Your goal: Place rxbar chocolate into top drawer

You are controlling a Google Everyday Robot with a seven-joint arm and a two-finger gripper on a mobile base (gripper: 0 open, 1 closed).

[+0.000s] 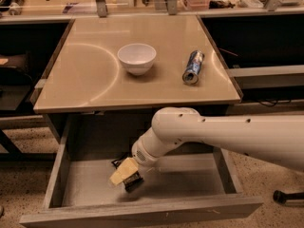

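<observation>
The top drawer (142, 213) is pulled open below the tabletop, showing its plain grey bottom. My arm reaches down into it from the right. My gripper (126, 175) is low inside the drawer, left of its middle, just above the bottom. It is open over the rxbar chocolate (133, 182), a small dark bar that sticks out beside the pale fingers (121, 173). Most of the bar is hidden by the gripper.
On the beige tabletop (85, 80) stand a white bowl (137, 58) and a blue-and-white can (193, 67) lying on its side. Dark shelving flanks the table on both sides. The drawer's side walls (56, 177) stand left and right of the gripper.
</observation>
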